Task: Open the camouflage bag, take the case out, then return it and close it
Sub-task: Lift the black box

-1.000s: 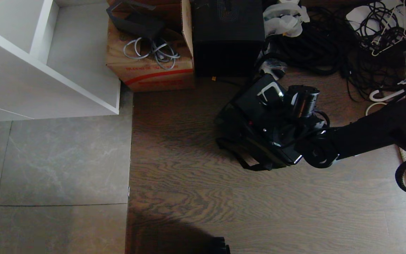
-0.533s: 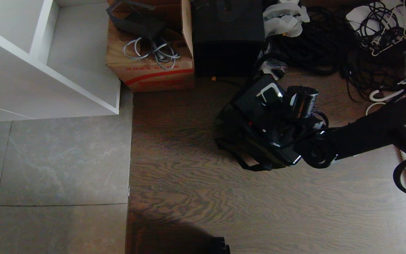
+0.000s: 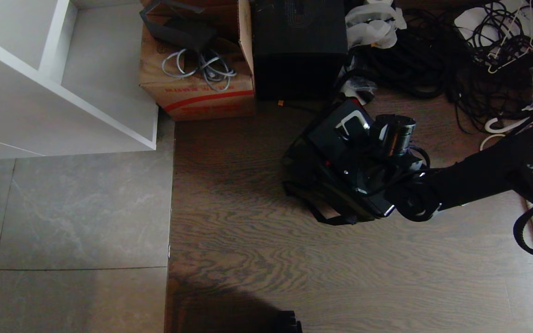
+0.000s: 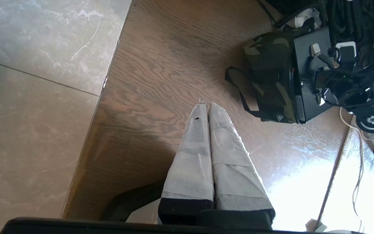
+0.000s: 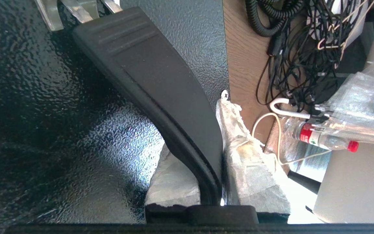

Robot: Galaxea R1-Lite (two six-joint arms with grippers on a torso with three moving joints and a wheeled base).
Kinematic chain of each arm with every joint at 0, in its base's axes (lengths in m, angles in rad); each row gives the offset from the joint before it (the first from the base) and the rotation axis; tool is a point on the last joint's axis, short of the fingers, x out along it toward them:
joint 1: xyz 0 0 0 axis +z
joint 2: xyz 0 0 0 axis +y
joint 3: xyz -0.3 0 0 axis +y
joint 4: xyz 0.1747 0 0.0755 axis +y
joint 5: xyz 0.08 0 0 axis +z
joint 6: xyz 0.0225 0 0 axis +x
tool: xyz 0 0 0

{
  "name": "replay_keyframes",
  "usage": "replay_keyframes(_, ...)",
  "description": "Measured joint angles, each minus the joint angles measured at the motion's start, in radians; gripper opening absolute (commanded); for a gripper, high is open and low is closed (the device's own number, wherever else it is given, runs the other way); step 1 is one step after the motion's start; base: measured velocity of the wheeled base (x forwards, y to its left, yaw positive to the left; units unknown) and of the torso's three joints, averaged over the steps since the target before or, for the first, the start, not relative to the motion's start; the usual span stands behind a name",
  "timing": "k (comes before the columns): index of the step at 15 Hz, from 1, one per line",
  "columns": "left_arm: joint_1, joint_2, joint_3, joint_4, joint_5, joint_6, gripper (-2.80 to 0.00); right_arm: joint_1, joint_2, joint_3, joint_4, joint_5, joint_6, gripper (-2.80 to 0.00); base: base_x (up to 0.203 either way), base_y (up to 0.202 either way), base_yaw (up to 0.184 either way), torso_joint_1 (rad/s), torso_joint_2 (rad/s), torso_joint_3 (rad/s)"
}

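Note:
The camouflage bag [image 4: 268, 81] lies on the wooden floor with its black strap [image 3: 326, 217] spread toward me. The flat black case [image 3: 331, 134] sticks out of the bag, and one silver handle bracket [image 3: 352, 121] shows. My right gripper [image 5: 206, 130] is shut on the case's black handle bar [image 5: 161, 87], with its taped fingers [image 5: 248, 169] on either side of it. In the head view this gripper [image 3: 370, 169] sits over the case. My left gripper [image 4: 206, 104] is shut and empty, hovering over bare floor well short of the bag.
Behind the bag stand a tall black box [image 3: 299, 46] and a brown carton [image 3: 197, 88] with cables in it. A tangle of black cables [image 3: 433, 60] fills the far right. A white shelf unit [image 3: 63, 92] stands at the left, and a plastic bottle [image 5: 320, 139] lies near the right arm.

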Motion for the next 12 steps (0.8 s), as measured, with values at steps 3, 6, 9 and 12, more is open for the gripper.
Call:
replay_keyframes(3,0.000,0.008,-0.015,-0.008,0.012,-0.058,-2.80,0.000,0.001,0.008,-0.001,0.002,0.001,-2.80,0.000,0.000,0.000,0.000,0.00,0.000)
replay_keyframes(6,0.002,-0.008,-0.020,0.031,0.059,-0.088,-2.80,0.001,0.001,0.013,-0.001,0.001,0.002,-2.80,0.000,0.000,0.000,0.000,0.00,0.000)
replay_keyframes(9,0.002,-0.074,-0.041,0.157,0.080,-0.088,-2.80,0.001,0.001,0.012,-0.002,0.001,0.002,-2.80,0.000,0.000,0.000,0.000,0.00,0.000)
replay_keyframes(12,0.002,-0.152,-0.086,0.382,0.078,-0.094,-2.80,0.001,0.000,0.007,-0.002,0.001,0.002,-2.80,0.000,0.000,0.000,0.000,0.00,0.000)
